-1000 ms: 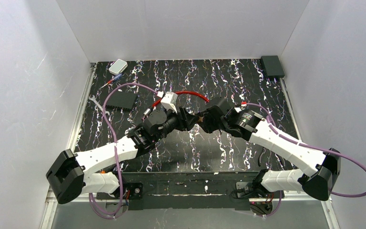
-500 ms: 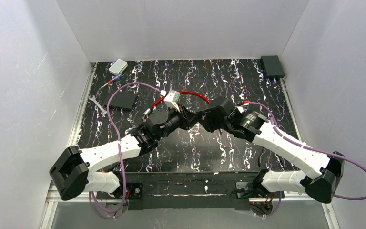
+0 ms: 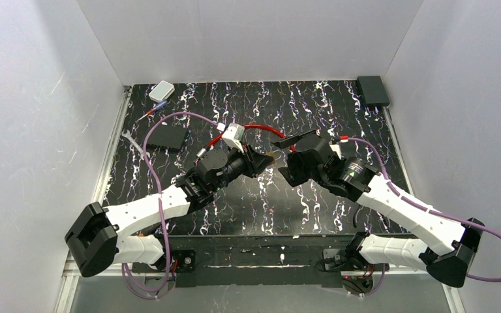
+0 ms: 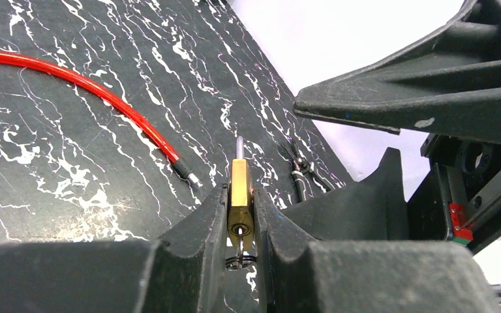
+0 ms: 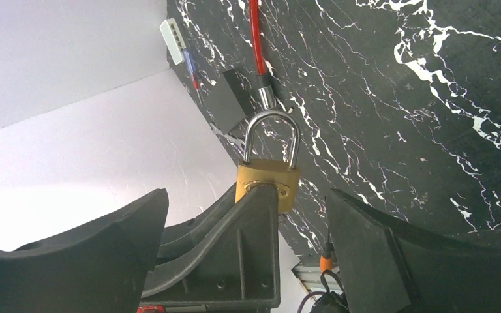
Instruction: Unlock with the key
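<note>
Black marbled table (image 3: 339, 111) | left tool (image 4: 240, 195) clamps brass padlock (image 4: 240, 186), silver shackle (image 5: 272, 114) | right tool (image 3: 282, 156) wide open, empty

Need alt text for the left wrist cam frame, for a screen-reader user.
A brass padlock is clamped between the fingers of the left gripper, keyhole end toward the camera and shackle pointing away. Behind it a red cable lies on the black marbled table, its metal tip near the shackle. The right gripper's open fingers loom at upper right.
</note>
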